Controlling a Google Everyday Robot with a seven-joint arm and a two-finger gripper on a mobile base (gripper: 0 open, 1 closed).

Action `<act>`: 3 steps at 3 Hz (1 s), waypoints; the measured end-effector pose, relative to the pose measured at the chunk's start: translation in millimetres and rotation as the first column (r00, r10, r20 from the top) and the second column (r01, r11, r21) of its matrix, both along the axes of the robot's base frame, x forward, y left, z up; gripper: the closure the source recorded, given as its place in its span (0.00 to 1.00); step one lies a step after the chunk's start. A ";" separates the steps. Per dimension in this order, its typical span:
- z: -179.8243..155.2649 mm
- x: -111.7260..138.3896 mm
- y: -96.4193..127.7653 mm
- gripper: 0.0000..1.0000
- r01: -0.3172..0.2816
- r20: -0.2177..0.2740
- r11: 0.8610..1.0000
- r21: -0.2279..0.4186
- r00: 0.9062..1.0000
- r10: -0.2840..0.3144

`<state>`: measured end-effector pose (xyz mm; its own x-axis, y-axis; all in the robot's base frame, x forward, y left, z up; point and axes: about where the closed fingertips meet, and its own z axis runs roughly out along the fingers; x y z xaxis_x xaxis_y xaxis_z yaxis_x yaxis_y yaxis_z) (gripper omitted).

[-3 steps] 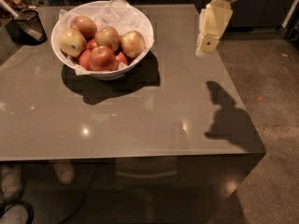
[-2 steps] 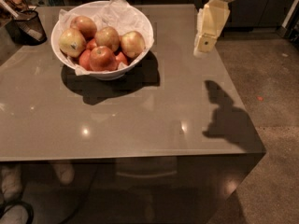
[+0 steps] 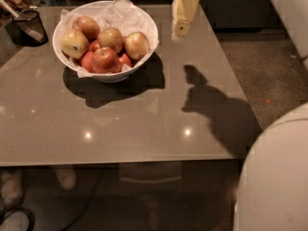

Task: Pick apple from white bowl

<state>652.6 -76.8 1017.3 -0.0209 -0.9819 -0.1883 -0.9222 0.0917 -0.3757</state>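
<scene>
The white bowl (image 3: 113, 75) stands on the far left part of the grey table (image 3: 120, 124), lined with crumpled white paper and holding several apples. The pale yellow-gold apple with a reddish blush (image 3: 136, 44) lies at the right side of the pile. A redder apple (image 3: 106, 59) lies at the front and a yellow apple with a dark spot (image 3: 73, 43) at the left. My gripper (image 3: 181, 29) hangs cream-coloured above the table, just right of the bowl's rim and apart from it, holding nothing that I can see.
A small dark mesh cup (image 3: 29, 27) stands at the table's far left corner. The arm's dark shadow (image 3: 211, 105) falls on the table's right side. A large white part of the robot (image 3: 274, 177) fills the lower right. Carpet floor lies to the right.
My gripper has moved left, from over the table's right part to just beside the bowl's right rim. A white part of the robot has come into view at the lower right.
</scene>
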 end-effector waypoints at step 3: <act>-1.4 29.9 39.0 0.32 -0.085 0.043 0.996 -0.009 0.995 0.085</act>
<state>682.4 -37.9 1015.9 0.0707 -0.9811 -0.1803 -0.9096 0.0108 -0.4154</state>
